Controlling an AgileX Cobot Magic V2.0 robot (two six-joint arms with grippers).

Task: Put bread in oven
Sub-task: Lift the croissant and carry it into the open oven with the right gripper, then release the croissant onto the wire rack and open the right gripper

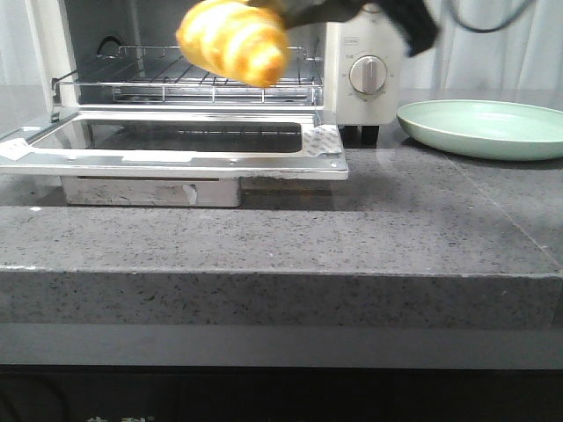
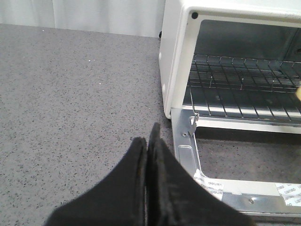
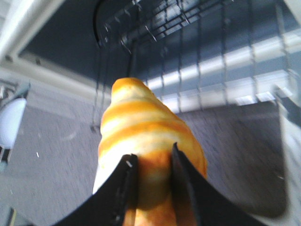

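Croissant [image 1: 233, 40] is hanging pinched in the right end effector [image 3: 150, 162], just in front of the open toaster oven [image 1: 352, 53], above its dropped door [image 1: 176, 154]. The left end effector [image 2: 148, 155] is resting pressed together over the bench [image 1: 396, 220]. Carrying the croissant level over the wire rack [image 1: 132, 79] before releasing is looking wise, so it is not rolling back out.
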